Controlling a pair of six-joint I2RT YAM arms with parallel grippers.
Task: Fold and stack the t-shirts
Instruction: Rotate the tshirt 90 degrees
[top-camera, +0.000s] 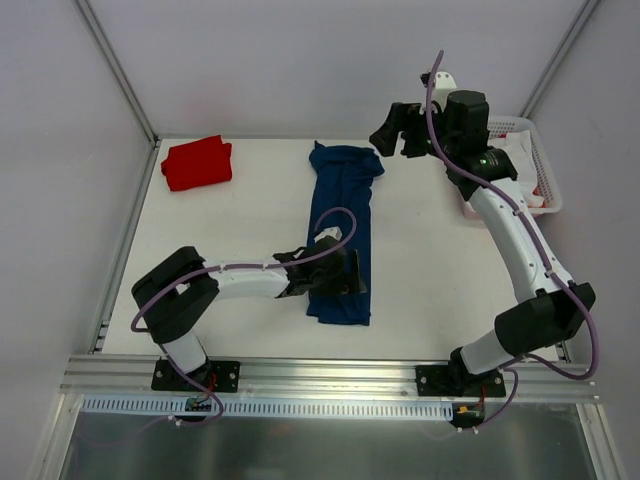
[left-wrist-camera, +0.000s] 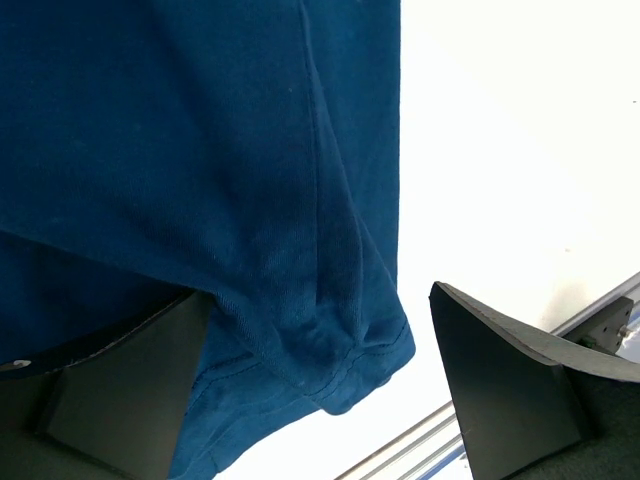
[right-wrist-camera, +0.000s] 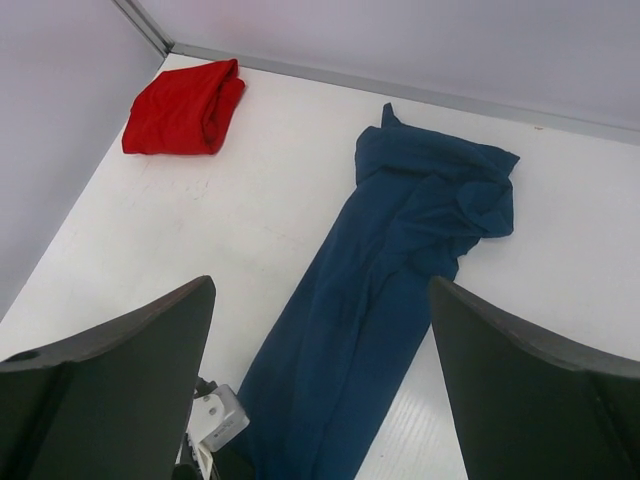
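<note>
Your left wrist view shows the left gripper (left-wrist-camera: 318, 300) gaping at the navy shirt (left-wrist-camera: 180, 130) hem, while the right gripper (right-wrist-camera: 320, 288) hangs open.

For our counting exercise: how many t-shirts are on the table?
2: a folded red t-shirt in the far-left corner, a navy t-shirt stretched long mid-table. The basket may hide more.

No text, label or number can be read in any view. The navy blue cloth t-shirt (top-camera: 345, 185) shows plain fabric; the white plastic basket's (top-camera: 548, 170) contents are too small to tell.
</note>
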